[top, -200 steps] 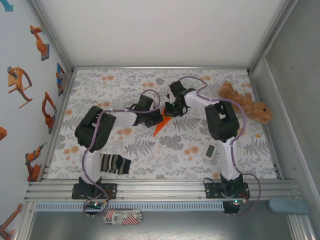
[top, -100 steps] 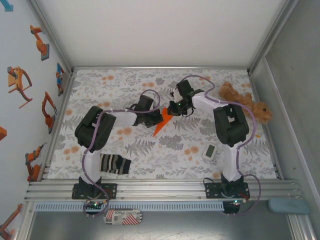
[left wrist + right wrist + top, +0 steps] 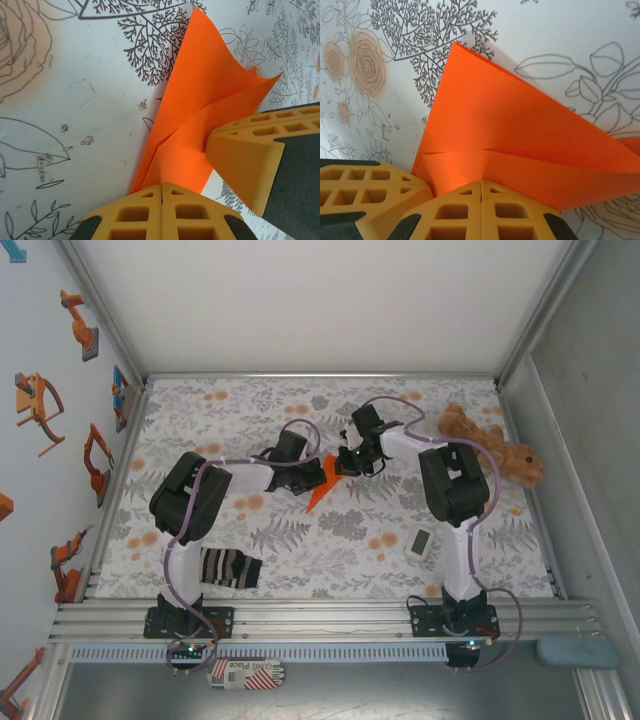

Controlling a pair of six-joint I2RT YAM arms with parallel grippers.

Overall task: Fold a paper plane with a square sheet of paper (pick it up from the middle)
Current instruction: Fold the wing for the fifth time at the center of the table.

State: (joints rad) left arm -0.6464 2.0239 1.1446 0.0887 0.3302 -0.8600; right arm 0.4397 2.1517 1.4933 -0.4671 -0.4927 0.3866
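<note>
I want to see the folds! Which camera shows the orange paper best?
Right wrist view: the orange paper is large, its layers clear. Left wrist shows it close too, narrower. From above it is a small sliver.

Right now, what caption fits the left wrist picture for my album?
Left gripper pinches the folded orange paper over a flowery table.
</note>
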